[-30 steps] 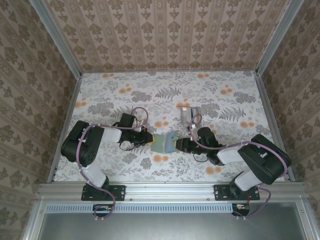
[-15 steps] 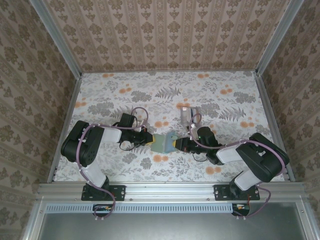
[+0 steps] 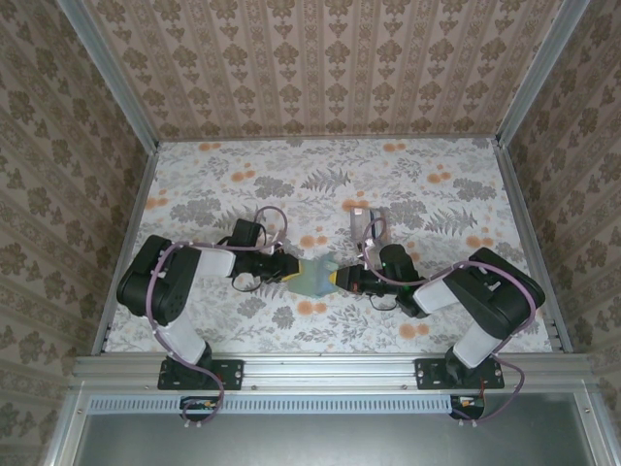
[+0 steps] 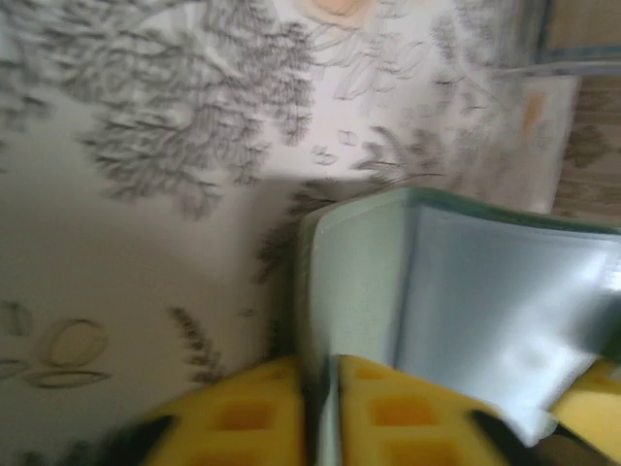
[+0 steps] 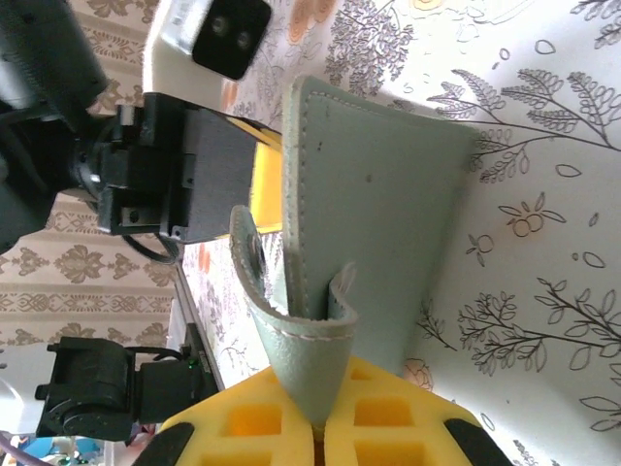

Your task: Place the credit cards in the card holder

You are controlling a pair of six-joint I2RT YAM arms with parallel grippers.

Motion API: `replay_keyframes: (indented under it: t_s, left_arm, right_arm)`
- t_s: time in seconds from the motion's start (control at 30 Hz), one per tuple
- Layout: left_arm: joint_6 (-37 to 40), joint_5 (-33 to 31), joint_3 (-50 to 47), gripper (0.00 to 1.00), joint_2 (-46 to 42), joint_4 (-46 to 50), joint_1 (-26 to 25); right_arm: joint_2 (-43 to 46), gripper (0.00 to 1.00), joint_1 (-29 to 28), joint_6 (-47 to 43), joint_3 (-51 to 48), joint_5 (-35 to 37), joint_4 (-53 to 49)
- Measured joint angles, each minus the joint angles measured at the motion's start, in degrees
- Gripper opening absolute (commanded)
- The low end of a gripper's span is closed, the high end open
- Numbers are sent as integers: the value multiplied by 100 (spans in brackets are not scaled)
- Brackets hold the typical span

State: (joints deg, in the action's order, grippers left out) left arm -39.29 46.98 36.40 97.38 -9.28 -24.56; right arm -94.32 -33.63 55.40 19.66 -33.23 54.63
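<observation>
Card holder (image 3: 315, 277) suspended partly unfolded between the two arms, low over the table (image 3: 233, 184). The right gripper (image 5: 315, 408) had its jaws pressed together on a curled inner flap. The left gripper (image 4: 320, 393) had the opposite leaf between its pads; motion blur prevented telling whether they pinched it. The credit cards (image 3: 363, 221) lay on the table near the holder, at its 1 o'clock, not yet inserted. Probable hazards: the soft flap slipping from the right pinch, or a loose left hold letting the holder swing and fold shut, closing off the slots.
</observation>
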Motion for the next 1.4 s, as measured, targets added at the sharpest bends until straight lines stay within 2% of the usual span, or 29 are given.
replay_keyframes:
  t_s: [0.13,0.3,0.63,0.73,0.87,0.97,1.03,1.2,1.4]
  left_arm:
    - [-11,-39,-15,52,-284,0,-2]
    - [144,-28,83,56,-614,264,-42]
    - [459,-201,238,35,-590,787,-356]
    - [520,-323,328,34,-584,1029,-433]
    - [758,-638,605,21,-555,1473,-527]
    - [833,-699,732,19,-468,1617,-562]
    - [857,-774,815,27,-376,1740,-575]
    - [890,-798,837,32,-273,1790,-568]
    - [754,-730,710,45,-271,1657,-433]
  right_arm:
    - [-76,5,-2,22,0,0,-20]
    - [-105,3,-7,37,2,0,-17]
    - [166,2,-52,28,59,122,-422]
    - [470,1,-109,-63,264,280,-1040]
    - [918,0,-249,-273,645,551,-1996]
    - [1217,0,-387,-472,1012,896,-2924]
    - [1316,0,-483,-605,1314,1204,-3644]
    - [1506,0,-645,-837,1821,1878,-5049]
    - [1508,0,-785,-997,2326,2651,-6413]
